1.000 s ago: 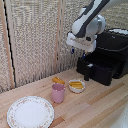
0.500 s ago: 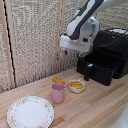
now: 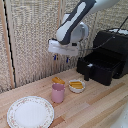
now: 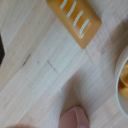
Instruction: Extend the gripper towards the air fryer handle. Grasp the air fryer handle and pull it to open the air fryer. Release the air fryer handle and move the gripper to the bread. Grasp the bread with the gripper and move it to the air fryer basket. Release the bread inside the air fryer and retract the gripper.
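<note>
Open air above the bread (image 3: 58, 80); pink cup (image 3: 58, 93) and white bowl (image 3: 76, 85) crowd it closely.

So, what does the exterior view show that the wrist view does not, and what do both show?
Only the exterior view shows the gripper hanging in the air with nothing between its fingers, the air fryer with the air fryer basket pulled out, and the floral plate. Only the wrist view shows the pale stripes on top of the bread. Both show the bread lying on the wooden table, the pink cup and the small white bowl.
</note>
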### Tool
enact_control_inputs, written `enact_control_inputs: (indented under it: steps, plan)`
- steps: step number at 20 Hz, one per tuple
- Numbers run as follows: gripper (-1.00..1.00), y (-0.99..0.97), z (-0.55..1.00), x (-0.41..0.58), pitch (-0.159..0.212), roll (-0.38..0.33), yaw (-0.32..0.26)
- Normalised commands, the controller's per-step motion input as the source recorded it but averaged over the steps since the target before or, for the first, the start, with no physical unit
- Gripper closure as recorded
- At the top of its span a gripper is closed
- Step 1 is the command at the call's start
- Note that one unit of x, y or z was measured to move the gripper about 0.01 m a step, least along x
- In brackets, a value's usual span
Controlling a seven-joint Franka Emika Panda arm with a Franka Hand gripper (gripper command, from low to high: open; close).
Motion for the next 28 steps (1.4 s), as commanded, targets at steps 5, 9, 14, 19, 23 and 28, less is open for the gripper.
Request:
enact_control_inputs:
  steps: [5,9,14,19,23,28]
  plan:
    - [-1.00,0.07,-0.06,0.115,0.273,-0.150,0.160]
    - [-1.00,-0.01,0.00,0.219,0.156,-0.204,0.165]
    - [-1.00,-0.08,0.00,0.133,0.056,-0.189,0.225]
    - [-1.00,-0.12,-0.03,0.101,0.071,-0.177,0.238]
    - [-1.00,-0.18,-0.09,0.152,0.091,-0.162,0.224]
    - [-1.00,-0.21,-0.07,0.207,0.035,-0.121,0.249]
